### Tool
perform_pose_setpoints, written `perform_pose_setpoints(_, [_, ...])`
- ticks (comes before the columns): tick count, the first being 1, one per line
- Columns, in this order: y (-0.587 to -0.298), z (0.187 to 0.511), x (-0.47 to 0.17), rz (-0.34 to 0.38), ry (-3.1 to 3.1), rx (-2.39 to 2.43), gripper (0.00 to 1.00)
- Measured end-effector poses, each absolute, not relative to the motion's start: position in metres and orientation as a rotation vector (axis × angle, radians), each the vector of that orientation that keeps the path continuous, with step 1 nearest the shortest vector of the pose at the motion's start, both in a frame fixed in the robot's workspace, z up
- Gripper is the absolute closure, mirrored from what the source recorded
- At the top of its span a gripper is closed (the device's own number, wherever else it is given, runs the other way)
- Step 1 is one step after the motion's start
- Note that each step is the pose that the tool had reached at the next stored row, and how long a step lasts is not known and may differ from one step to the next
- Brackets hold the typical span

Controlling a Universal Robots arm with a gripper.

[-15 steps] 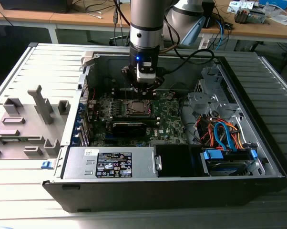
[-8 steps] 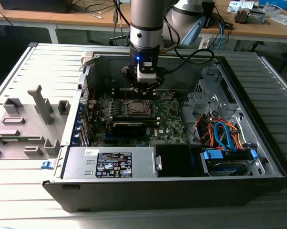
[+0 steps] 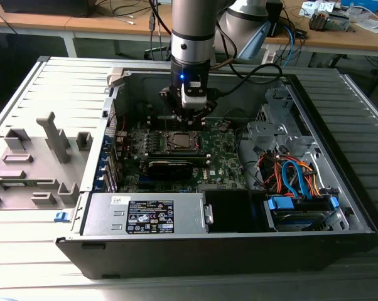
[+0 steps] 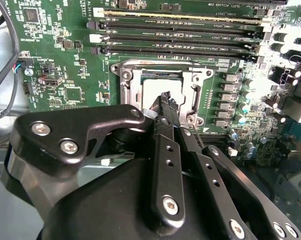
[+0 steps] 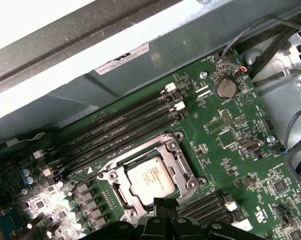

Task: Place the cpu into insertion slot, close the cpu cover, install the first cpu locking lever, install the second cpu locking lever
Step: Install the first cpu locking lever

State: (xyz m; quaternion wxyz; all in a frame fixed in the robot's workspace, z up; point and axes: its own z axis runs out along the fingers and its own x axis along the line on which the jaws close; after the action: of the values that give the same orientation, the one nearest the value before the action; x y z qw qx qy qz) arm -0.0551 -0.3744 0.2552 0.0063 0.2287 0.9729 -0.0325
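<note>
LOG | black metal fingers [image 4: 163,140] pinched narrow, nothing visibly held | small square silver-topped cpu [image 5: 149,177] flat inside cut-out of thin silver-grey metal cpu cover [image 5: 184,162], on green circuit board [image 5: 225,140] | tips directly over cpu's edge by cover rim; contact unclear

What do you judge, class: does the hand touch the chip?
Cannot tell. In the second wrist view the hand overlaps the chip, hiding any contact or gap.

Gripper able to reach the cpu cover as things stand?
Likely yes. The gripper hangs right over the cpu cover, which lies flat around the cpu. Nothing sits between them, and the memory slots lie off to one side.
</note>
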Motion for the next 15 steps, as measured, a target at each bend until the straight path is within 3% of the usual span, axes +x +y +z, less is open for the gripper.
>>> perform_pose_setpoints(15, [-0.3744, 0.2552, -0.0552, -0.101, 3.055, 0.663, 0.89])
